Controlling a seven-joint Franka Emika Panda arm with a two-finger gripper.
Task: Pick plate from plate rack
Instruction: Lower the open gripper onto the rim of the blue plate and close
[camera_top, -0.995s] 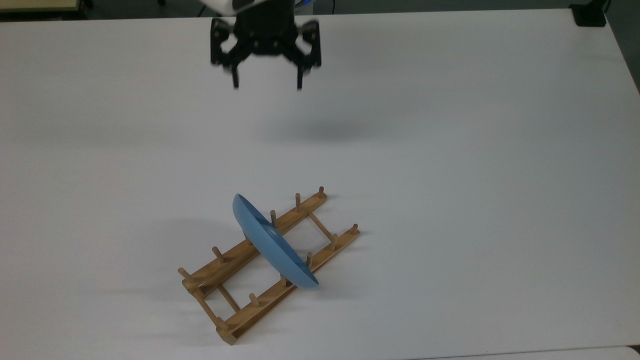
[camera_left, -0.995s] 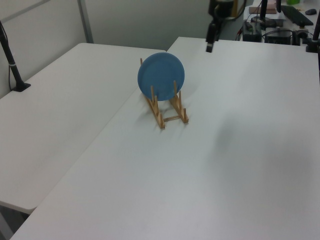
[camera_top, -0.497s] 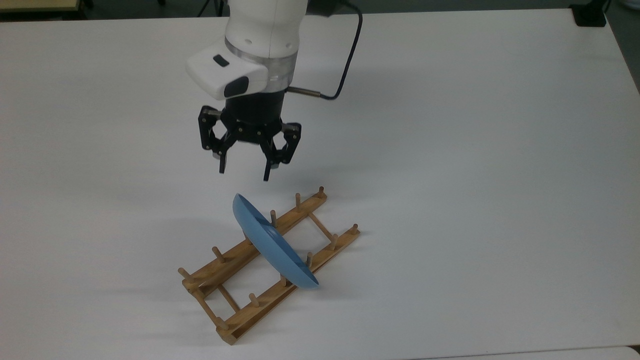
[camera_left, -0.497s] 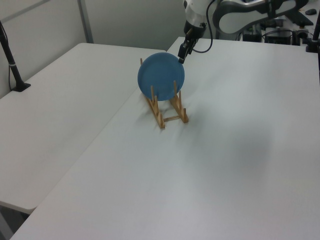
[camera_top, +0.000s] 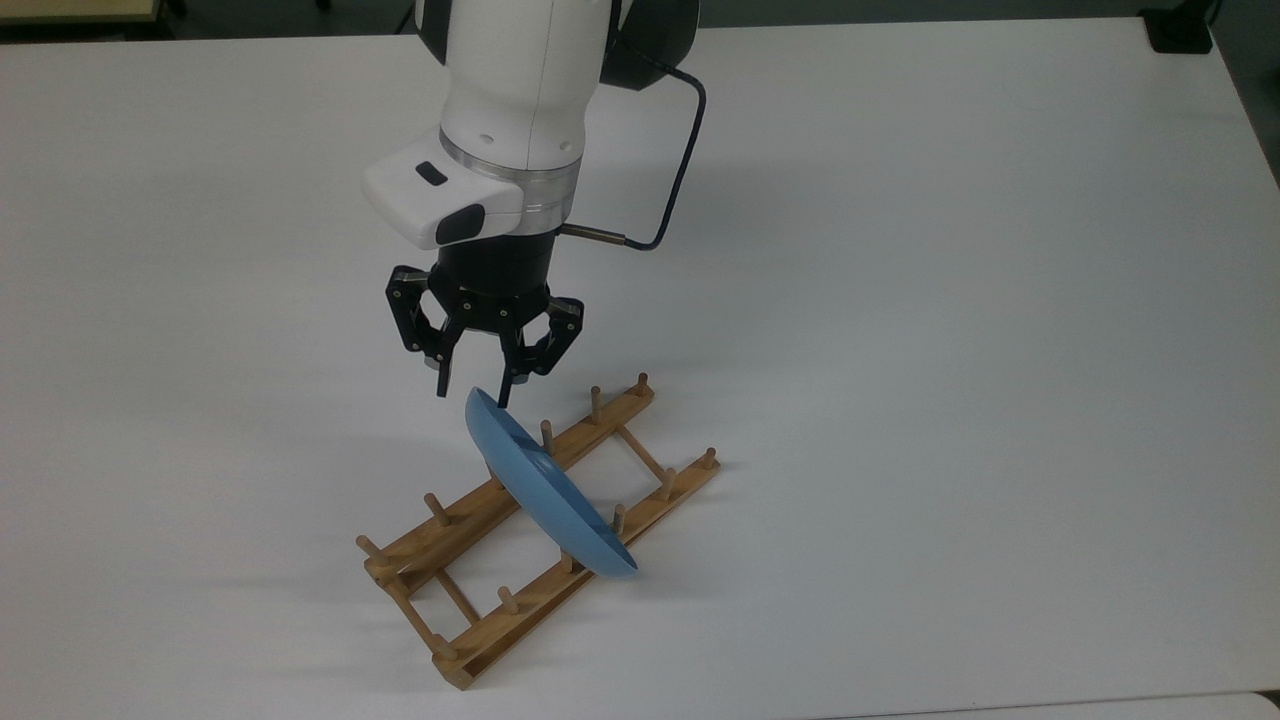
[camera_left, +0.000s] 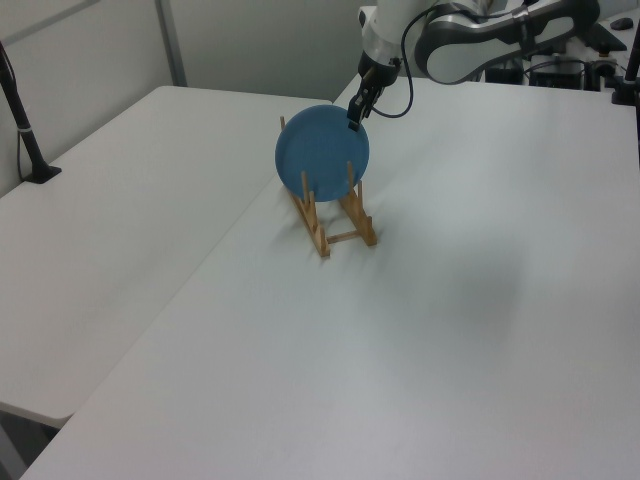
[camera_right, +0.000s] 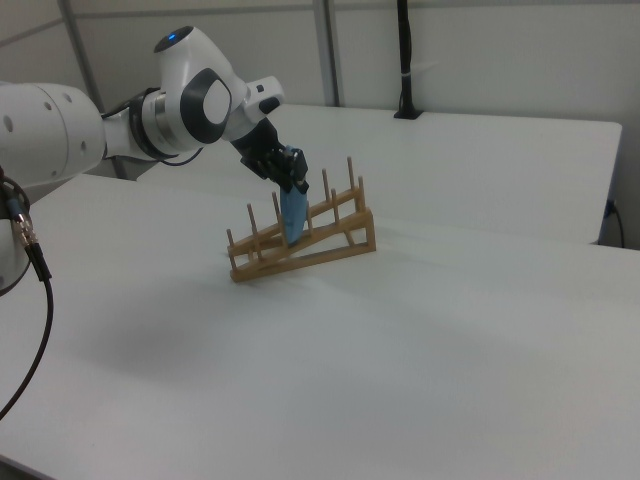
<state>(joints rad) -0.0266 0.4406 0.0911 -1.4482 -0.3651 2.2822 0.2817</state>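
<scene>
From the top view we see the round, shallow, light-blue plate standing on edge in the flat, light-brown wooden plate rack, propped between its short upright pegs and crossing both rails. The rack lies at about six o'clock on the white table. The black two-finger gripper, hanging from the white arm, sits at the plate's eleven o'clock; its fingers are spread apart, one tip on either side of the plate's upper rim (whether they touch it we cannot tell).

In the left view we face the plate almost flat on, a full blue disc above the rack. The gripper meets its rim at about one o'clock.

From the right view we find the plate edge-on, a thin blue sliver among the pegs of the rack. The gripper is at its twelve o'clock, right at the top edge.
</scene>
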